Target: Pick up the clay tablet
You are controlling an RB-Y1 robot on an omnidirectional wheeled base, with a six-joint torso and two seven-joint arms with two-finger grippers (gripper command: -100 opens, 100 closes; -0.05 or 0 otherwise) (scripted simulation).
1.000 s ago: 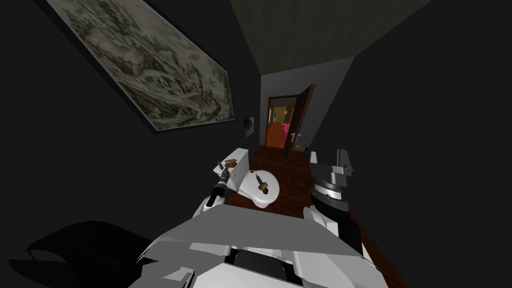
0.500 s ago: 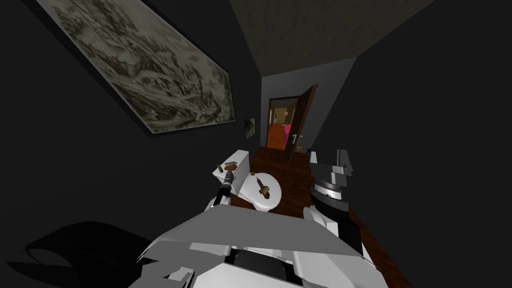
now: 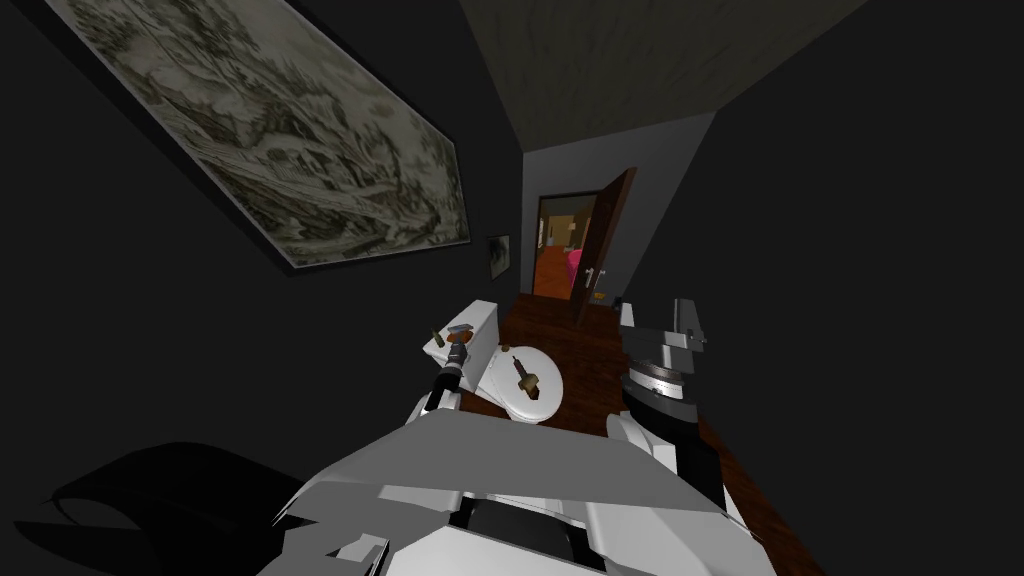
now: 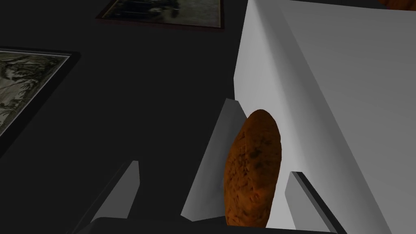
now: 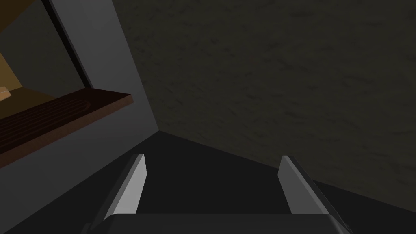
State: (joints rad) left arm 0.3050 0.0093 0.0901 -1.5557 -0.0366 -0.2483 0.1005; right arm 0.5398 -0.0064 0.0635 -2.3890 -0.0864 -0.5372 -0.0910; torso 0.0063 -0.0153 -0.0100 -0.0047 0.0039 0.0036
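Left hand [image 4: 214,168] has slid a little sideways over the toilet tank [image 3: 482,318] since a second ago and now lines up with the tablet [image 4: 254,170]. Head camera has shifted slightly too: the painting [image 3: 300,150] sits a bit differently in the picture, which is no move of its own.

Tablet is brown and oval and lies on the white tank top, between the left hand's fingers, nearer one finger than the other. Fingers stand wide, not pressing it. A light grey wedge [image 4: 211,162] is just beside the tablet; can't tell what it is.

Tank is at 11 o'clock from the toilet lid [image 3: 540,395]. Right hand [image 5: 212,157] is raised at 3 o'clock from the lid, wide and empty.

Progress, as a judgement: the reach looks done and the tablet is bracketed. Still left: close on it and lift it clear of the tank. No grasp yet.
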